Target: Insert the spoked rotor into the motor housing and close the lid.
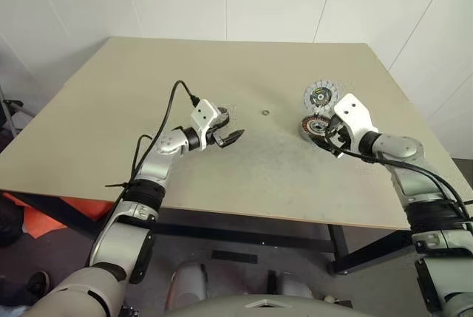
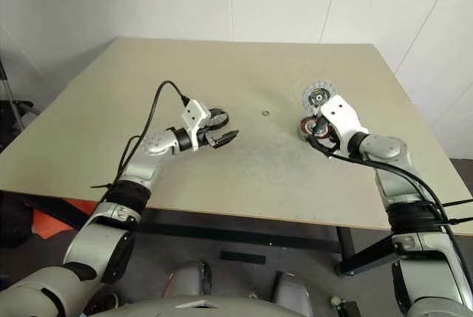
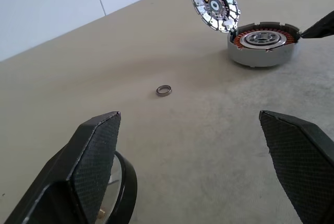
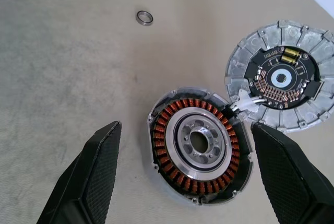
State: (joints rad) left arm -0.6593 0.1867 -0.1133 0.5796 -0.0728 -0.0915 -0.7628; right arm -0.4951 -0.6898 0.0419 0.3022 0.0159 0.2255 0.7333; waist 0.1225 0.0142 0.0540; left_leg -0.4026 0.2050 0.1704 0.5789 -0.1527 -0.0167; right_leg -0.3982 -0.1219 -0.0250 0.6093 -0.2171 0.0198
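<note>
Nearest to you, your left end effector (image 1: 228, 137) hovers over the near-middle of the counter (image 1: 111, 117), its two black fingers spread wide with nothing between them. In the left wrist view a dark ring-shaped part (image 3: 124, 195) lies on the counter right under the left finger (image 3: 94, 161); you can see only an arc of it, so what it is stays unclear.

On your right, the right end effector (image 1: 330, 138) is also released, its fingers wide apart and empty. It hangs over the motor housing (image 4: 199, 147), which sits flat on the counter just beside it, on the right half of the surface. In the right wrist view the housing lies between the two fingers' lines but is touched by neither. You see its ring of copper-coloured windings around a silver centre with an open bore.

The lid (image 4: 284, 80), a silvery ribbed disc with a dark circuit board at its middle, stands open, joined to the far edge of the housing and tilted back.

Farther out, near the middle of the counter, a small loose washer ring (image 1: 264, 112) lies alone, well apart from both end effectors.
</note>
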